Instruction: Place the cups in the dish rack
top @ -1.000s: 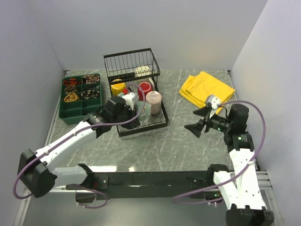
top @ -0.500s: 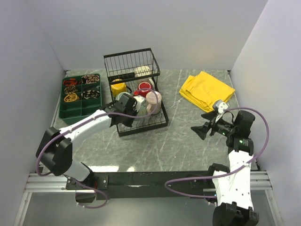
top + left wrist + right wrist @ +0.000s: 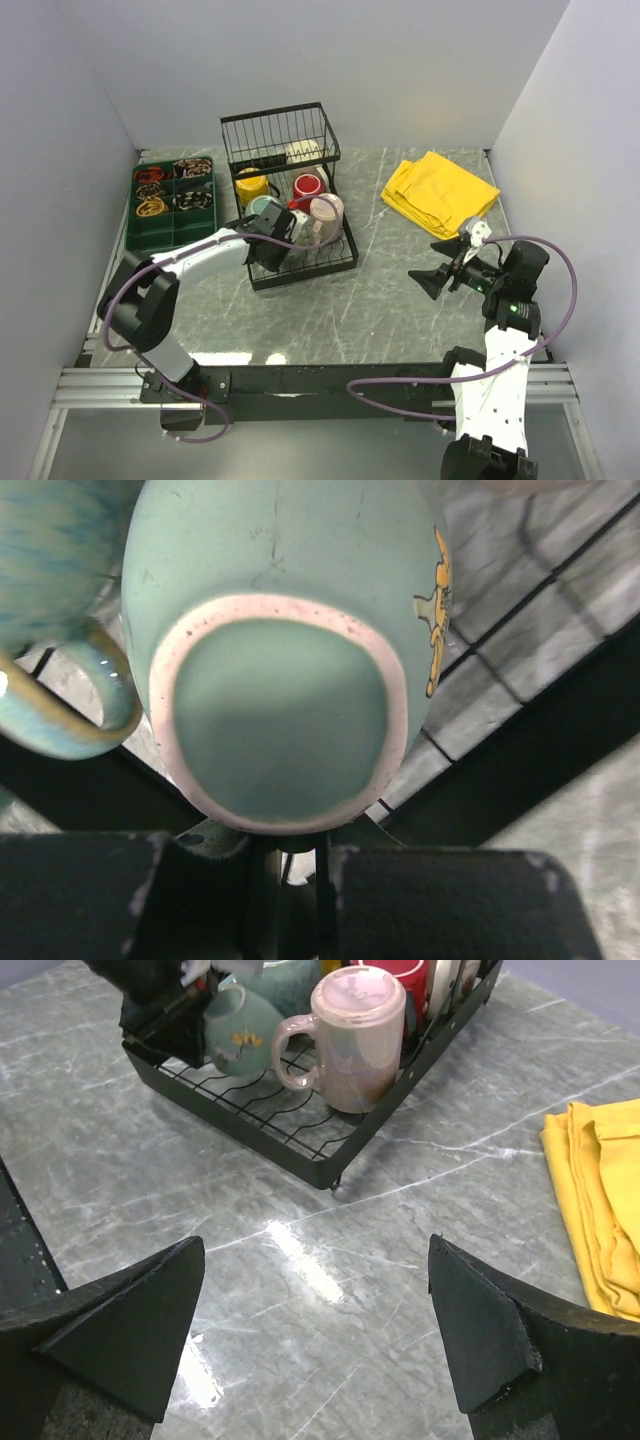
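Observation:
The black wire dish rack (image 3: 300, 270) stands at the back centre. A yellow cup (image 3: 248, 185), a red cup (image 3: 308, 186), a pinkish-beige cup (image 3: 326, 212), a large teal cup (image 3: 264, 208) and, in the tall basket, a cream cup (image 3: 303, 152) sit in it. My left gripper (image 3: 275, 250) is at the rack's front left, shut on the handle of a small teal cup (image 3: 280, 710). That cup lies tilted over the rack wires (image 3: 500, 770), base towards the wrist camera. My right gripper (image 3: 315, 1330) hangs open over bare table, right of the rack (image 3: 290, 1145).
A folded yellow cloth (image 3: 440, 190) lies at the back right. A dark green compartment tray (image 3: 170, 205) with small items sits left of the rack. Walls close off the table on the left, back and right.
The left gripper has carried the small teal cup down into the rack's front left corner. The right arm has drawn back to the right, still open.

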You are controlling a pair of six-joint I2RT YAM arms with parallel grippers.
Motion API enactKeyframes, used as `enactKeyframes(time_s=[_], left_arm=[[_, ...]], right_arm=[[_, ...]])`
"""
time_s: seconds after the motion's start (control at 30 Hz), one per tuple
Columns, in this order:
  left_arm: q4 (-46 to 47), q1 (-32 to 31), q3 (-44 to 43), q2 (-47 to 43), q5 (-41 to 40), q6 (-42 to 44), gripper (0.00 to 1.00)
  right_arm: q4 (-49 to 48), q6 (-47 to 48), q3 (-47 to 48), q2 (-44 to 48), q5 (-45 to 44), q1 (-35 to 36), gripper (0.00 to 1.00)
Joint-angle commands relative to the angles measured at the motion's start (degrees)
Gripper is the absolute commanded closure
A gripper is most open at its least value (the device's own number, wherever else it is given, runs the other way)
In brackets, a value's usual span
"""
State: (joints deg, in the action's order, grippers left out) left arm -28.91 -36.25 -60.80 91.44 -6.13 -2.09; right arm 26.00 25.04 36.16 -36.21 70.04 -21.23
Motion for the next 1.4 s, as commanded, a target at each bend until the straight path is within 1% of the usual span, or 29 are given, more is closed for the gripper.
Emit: enactKeyframes(time_s=[0.0,0.1,0.17,0.2,0.23,0.37,0.43,0.47,0.57,0.67,0.7,0.77,0.8,0.87,0.9,0.97,1.0,1.03,1.07,1.13,1.17,1.2,1.27,1.3,1.37], left_arm=[[1.8,0.0,-2.1,1.6,-2.5,3.6,0.98],[1.3,-0.1,-2.7,3.0,-3.0,3.5,0.94],[1.2,-0.1,-3.1,3.7,-2.8,3.4,0.90],[1.1,0.0,-3.6,4.1,-3.0,3.1,0.87],[0.6,-0.1,-3.9,4.7,-3.2,3.1,0.79],[-0.5,-0.1,-5.2,5.6,-4.3,2.5,0.67],[-0.8,-0.1,-5.4,5.2,-4.4,2.4,0.63],[-1.1,0.0,-5.6,5.1,-4.5,0.3,0.62],[-2.5,-0.1,-6.4,3.2,-4.8,-1.2,0.59],[-4.3,-0.1,-7.1,-1.2,-4.7,-3.2,0.56],[-4.4,-0.1,-7.1,-4.7,-4.6,-3.7,0.52],[-3.8,-0.1,-6.4,-8.9,-4.7,-5.6,0.39],[-3.1,-0.1,-5.7,-13.8,-4.9,-6.3,0.25],[-1.1,0.0,-2.6,-19.4,-6.7,-9.1,0.08],[1.5,0.0,-1.4,-25.2,-7.3,-10.1,0.04],[3.7,1.0,2.2,-30.9,-7.5,-12.8,0.04],[5.0,1.6,3.0,-36.0,-7.6,-13.8,0.04],[5.3,2.3,4.1,-38.2,-7.6,-15.4,0.04],[5.4,3.7,4.4,-42.4,-8.5,-16.2,0.04],[5.4,5.0,5.1,-46.2,-9.9,-17.9,0.04],[5.4,5.8,5.4,-49.5,-11.2,-18.3,0.04],[5.5,6.2,5.8,-51.1,-13.4,-18.6,0.04],[5.6,6.5,6.8,-54.8,-16.0,-19.3,0.04],[5.4,6.5,7.2,-55.7,-18.3,-19.5,0.04],[4.1,6.5,8.1,-57.9,-20.3,-20.4,0.04]], right_arm=[[-3.1,-1.3,-0.7,1.0,1.9,-1.1,0.02],[-3.7,-1.7,-0.8,1.3,2.1,-1.6,0.02],[-3.9,-2.1,-1.0,1.4,2.4,-1.8,0.02],[-4.0,-2.1,-1.0,1.4,2.5,-1.9,0.02],[-4.0,-2.3,-1.0,1.4,2.5,-2.1,0.02],[-4.2,-2.4,-1.1,1.4,2.6,-2.2,0.01],[-4.2,-2.4,-1.2,1.5,2.6,-2.4,0.01],[-4.2,-2.4,-1.2,1.6,2.6,-2.5,0.01],[-4.1,-2.4,-1.2,1.8,2.6,-2.7,0.01],[-3.9,-2.1,-1.2,1.9,2.5,-2.9,0.01],[-3.8,-1.8,-1.0,1.9,2.4,-2.9,0.01],[-3.6,-1.7,-0.9,2.2,1.2,-3.1,0.01],[-3.6,-2.3,-0.8,2.3,0.7,-3.2,0.01],[-3.7,-3.1,-0.4,3.2,-3.2,-3.7,0.00],[-4.2,-6.3,0.0,3.7,-5.9,-4.0,0.00],[-9.5,-13.1,-0.3,5.5,-17.3,-5.2,0.00],[-10.4,-18.9,0.5,5.9,-22.2,-6.4,0.00],[-10.4,-20.5,1.3,6.0,-26.3,-6.6,0.00],[-9.5,-20.9,2.3,5.7,-32.4,-7.0,0.00],[-6.1,-22.6,6.5,4.4,-36.8,-7.6,0.00],[-5.5,-23.7,7.4,4.0,-40.8,-7.7,0.00],[-4.1,-24.9,10.4,3.7,-44.0,-7.7,0.00],[-2.0,-28.3,13.0,3.4,-50.0,-7.7,0.00],[-1.4,-29.7,15.4,3.5,-55.9,-7.7,0.00],[1.2,-30.5,19.1,3.2,-61.0,-7.7,0.00]])
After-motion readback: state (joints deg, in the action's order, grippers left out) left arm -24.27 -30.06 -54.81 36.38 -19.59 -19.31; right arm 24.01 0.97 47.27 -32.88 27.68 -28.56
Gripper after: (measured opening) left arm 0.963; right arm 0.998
